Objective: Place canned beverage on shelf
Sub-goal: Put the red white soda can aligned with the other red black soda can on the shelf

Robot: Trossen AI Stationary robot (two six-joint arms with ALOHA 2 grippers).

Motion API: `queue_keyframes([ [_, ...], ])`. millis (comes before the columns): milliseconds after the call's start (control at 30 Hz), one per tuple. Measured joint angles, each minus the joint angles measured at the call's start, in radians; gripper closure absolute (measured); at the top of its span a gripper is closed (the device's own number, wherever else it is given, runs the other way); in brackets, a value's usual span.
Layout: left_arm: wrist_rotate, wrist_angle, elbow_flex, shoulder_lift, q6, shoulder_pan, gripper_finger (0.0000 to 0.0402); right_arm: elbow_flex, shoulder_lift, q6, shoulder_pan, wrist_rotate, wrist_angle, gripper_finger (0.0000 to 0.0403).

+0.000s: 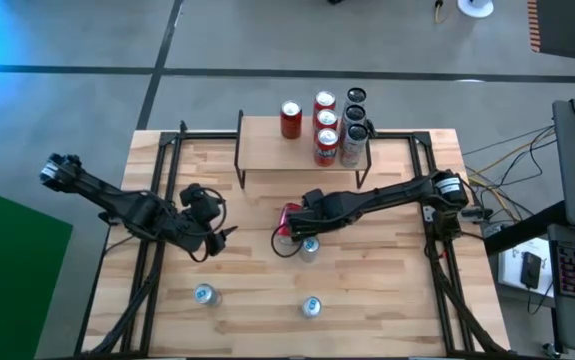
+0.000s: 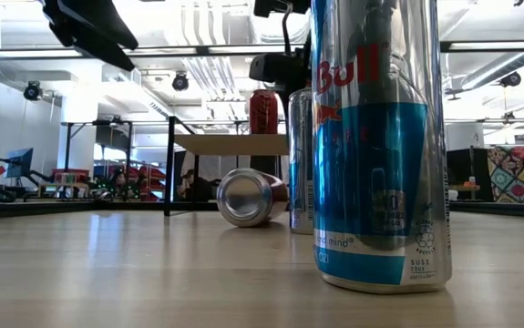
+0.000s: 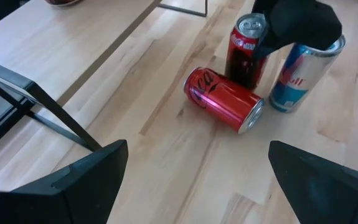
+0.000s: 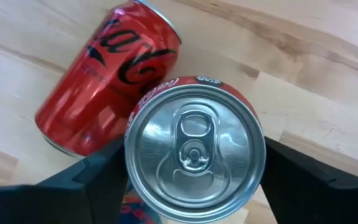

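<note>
An upright red can (image 4: 194, 146) with a silver top stands on the table, my right gripper (image 4: 194, 186) shut on it from above. It also shows in the left wrist view as the upright red can (image 3: 246, 53), its top under the dark gripper. Beside it a second red can (image 4: 104, 81) lies on its side, and a blue-and-silver can (image 3: 297, 78) stands close by. The shelf (image 1: 267, 150) at the table's far side carries several cans (image 1: 325, 125). My left gripper (image 1: 219, 238) hangs open to the left, holding nothing. My right gripper has the upright red can's round wall (image 4: 135, 143) between its two fingers (image 4: 98, 180), just below the top rim, one finger on each opposite side. The fingers point steeply down. The can stands upright with its bottom on the table.
The fallen red can (image 1: 289, 215) lies against the held can on its left side, and the blue-and-silver can (image 1: 310, 248) stands at its near side. Two more blue-and-silver cans (image 1: 204, 294) (image 1: 311, 306) stand near the front edge. Bare wood lies between the arms.
</note>
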Motion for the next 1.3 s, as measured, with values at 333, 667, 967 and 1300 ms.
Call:
queue_keyframes([
  [333,-0.015,0.001,0.000,0.012,-0.002,0.006,0.0029,0.158,-0.041,-0.044,-0.009,-0.123,-0.071,0.0115],
  [667,0.020,0.031,0.000,0.012,0.078,0.121,0.0029,0.437,-0.037,-0.163,-0.048,-0.069,-0.181,0.0114],
  [967,0.109,0.368,0.000,0.030,0.315,0.227,0.0029,0.484,-0.035,-0.225,-0.053,-0.039,-0.172,0.0113],
  [1300,0.222,0.619,0.002,0.124,0.513,0.270,0.0029,0.520,-0.035,-0.229,-0.062,-0.037,-0.146,0.0113],
])
